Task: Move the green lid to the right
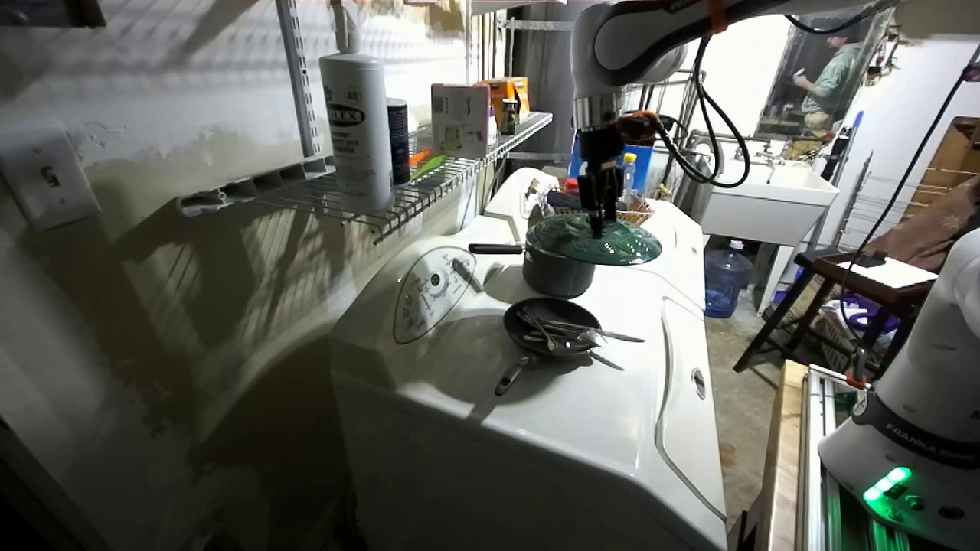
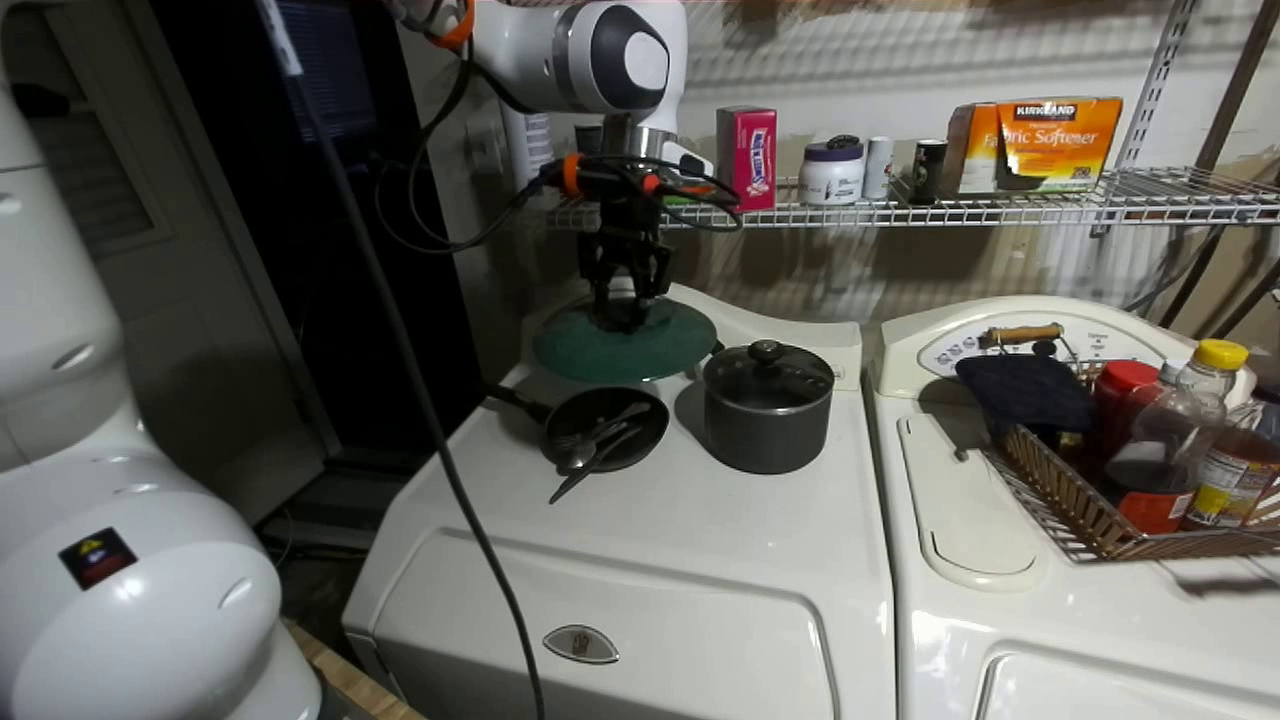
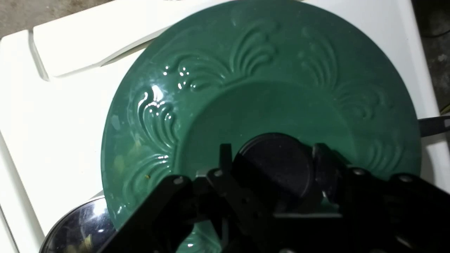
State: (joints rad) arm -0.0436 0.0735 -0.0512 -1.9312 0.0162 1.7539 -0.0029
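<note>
The green lid (image 1: 629, 245) is a round, shallow, teal-green disc with a moulded leaf pattern and a black knob. My gripper (image 1: 598, 226) is shut on the knob (image 3: 277, 158), with a finger on each side of it. In an exterior view the lid (image 2: 580, 346) hangs slightly tilted in the gripper (image 2: 625, 316), above the white machine top and behind the pan. In the wrist view the lid (image 3: 218, 102) fills most of the picture and hides much of what is under it. The gripper's body covers the knob's lower part.
A dark pan (image 2: 642, 436) with cutlery in it stands on the white machine (image 2: 640, 540). A black pot (image 2: 768, 436) with a glass lid stands beside it. A wire shelf (image 2: 800, 216) with bottles and boxes runs along the wall. A basket (image 2: 1060, 490) of bottles stands on the neighbouring machine.
</note>
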